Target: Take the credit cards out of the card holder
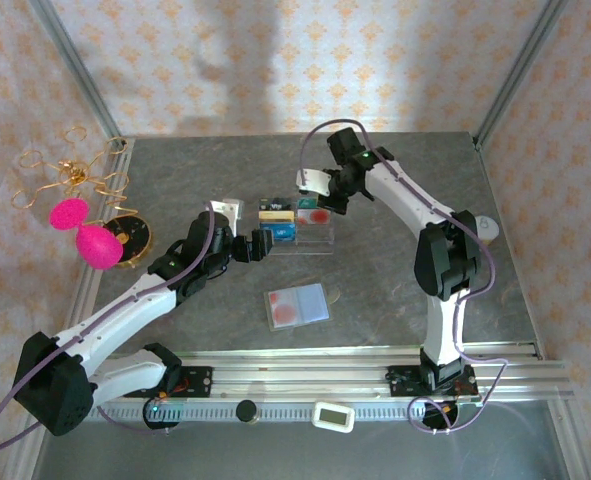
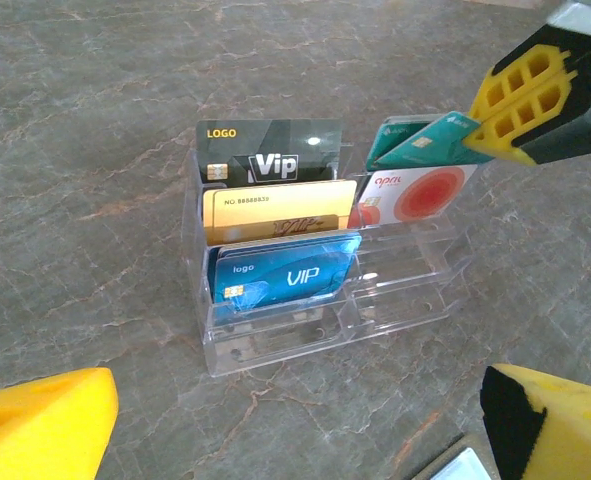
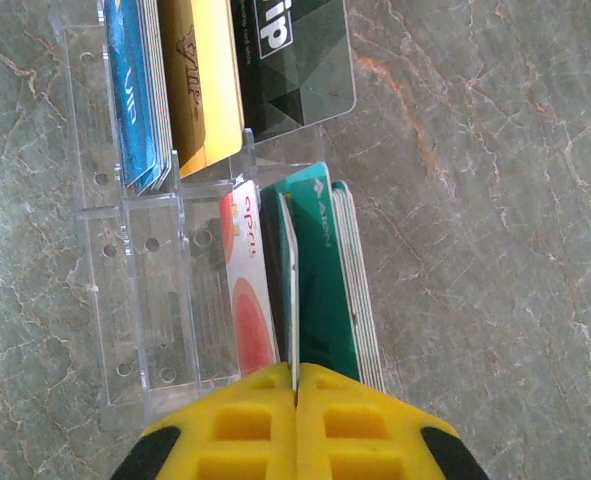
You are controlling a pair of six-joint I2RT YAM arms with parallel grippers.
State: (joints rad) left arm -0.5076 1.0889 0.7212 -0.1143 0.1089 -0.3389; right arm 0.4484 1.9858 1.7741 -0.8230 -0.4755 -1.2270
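The card holder (image 1: 297, 306) lies open on the table in front of the arms, its grey rim framing a pale credit card (image 1: 287, 310) with red blotches. My right gripper (image 3: 296, 385) is shut on the top edge of a thin teal card (image 3: 290, 290), which stands in the rear right slot of the clear acrylic tray (image 3: 155, 300). From the top, that gripper (image 1: 313, 200) hangs over the tray (image 1: 295, 232). My left gripper (image 2: 295, 430) is open and holds nothing, high above the table. Its place (image 1: 260, 243) is just left of the tray.
The tray also holds blue (image 2: 285, 275), gold (image 2: 275, 210) and black (image 2: 270, 150) cards on the left and a red-spotted one (image 2: 415, 195) on the right. Pink shapes (image 1: 85, 235), gold wire (image 1: 70, 175) and a round disc (image 1: 130, 238) sit at the far left.
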